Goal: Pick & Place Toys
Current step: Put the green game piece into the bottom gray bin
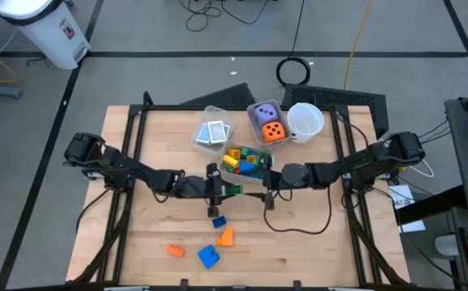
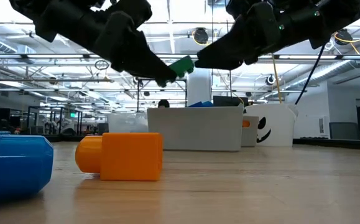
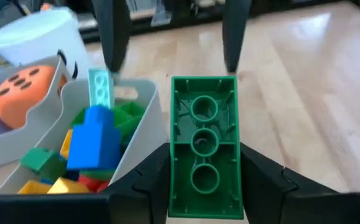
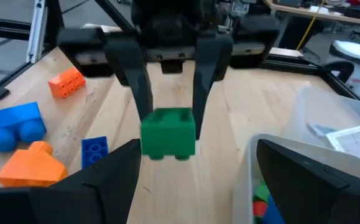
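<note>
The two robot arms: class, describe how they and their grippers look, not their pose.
Both arms are dark, jointed, with black cables trailing along them. The left gripper and right gripper each have two slim, flat, dark fingers. No markings are legible.

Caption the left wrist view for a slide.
Left pincer holding a green block beside the bin of blocks.

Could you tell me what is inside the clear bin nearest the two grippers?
The bin holds a heap of building blocks: blue, green, yellow, red and one pale turquoise. Blocks lower in the heap are covered. The left gripper holds a green block beside it.
</note>
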Robot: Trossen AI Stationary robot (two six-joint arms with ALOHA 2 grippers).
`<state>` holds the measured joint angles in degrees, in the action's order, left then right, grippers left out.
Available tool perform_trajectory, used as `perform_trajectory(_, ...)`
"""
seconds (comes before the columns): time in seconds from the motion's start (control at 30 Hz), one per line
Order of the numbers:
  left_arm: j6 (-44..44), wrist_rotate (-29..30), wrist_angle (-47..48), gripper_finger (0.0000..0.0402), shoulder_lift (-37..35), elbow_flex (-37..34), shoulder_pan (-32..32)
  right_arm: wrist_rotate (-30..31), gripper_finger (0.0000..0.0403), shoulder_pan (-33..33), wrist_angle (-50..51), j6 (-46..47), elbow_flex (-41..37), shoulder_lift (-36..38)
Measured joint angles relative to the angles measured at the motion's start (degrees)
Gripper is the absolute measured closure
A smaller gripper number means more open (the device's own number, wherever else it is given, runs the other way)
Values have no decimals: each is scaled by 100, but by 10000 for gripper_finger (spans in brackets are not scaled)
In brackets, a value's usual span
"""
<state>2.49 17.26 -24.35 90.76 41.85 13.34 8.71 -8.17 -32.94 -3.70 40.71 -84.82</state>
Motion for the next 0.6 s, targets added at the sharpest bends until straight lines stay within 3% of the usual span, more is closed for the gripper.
perform_trajectory(0.17,-50,-22,-52,257,0,0,35,-131,110,-64,-515,3,-2,-328)
perform_trajectory(0.47,-107,-11,-136,241,0,0,18,-283,110,-25,-605,192,216,-703)
perform_trajectory(0.6,-90,-13,-130,253,0,0,14,-280,111,-15,-645,190,361,-905)
